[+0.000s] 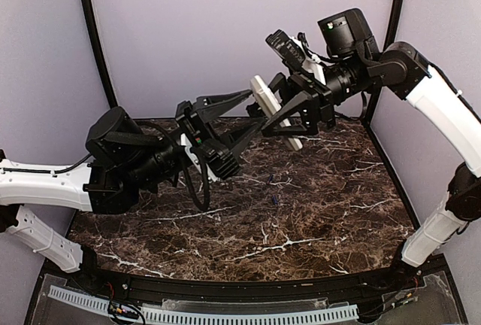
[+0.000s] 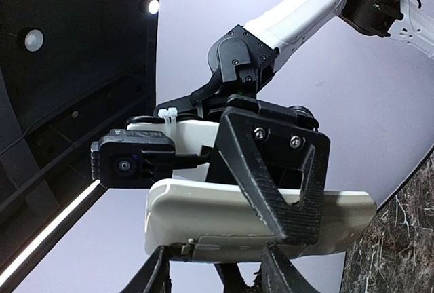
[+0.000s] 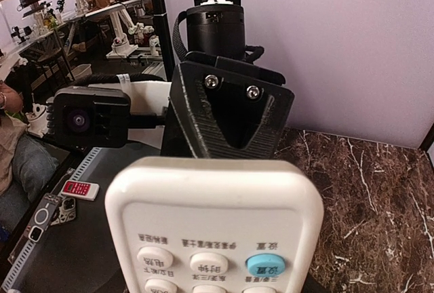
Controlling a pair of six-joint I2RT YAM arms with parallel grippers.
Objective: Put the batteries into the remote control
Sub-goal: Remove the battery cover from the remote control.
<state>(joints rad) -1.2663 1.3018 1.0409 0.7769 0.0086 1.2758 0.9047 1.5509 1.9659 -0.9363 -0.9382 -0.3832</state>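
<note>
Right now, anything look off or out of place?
Nothing damaged or spilled. The remote control hangs aslant in mid-air, held by the right gripper, with the left gripper at its other end. The two batteries lie loose on the marble table, not yet loaded.

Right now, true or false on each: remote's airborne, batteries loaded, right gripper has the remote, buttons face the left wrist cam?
1. The remote control is held up in the air, off the table. True.
2. Both batteries are already inside the remote. False: the two batteries lie loose on the table, below the raised arms.
3. The right gripper is clamped on the remote control. True.
4. The remote's buttons face the left wrist view. False: the buttons face the right wrist view; the left wrist view shows only the plain back.
</note>
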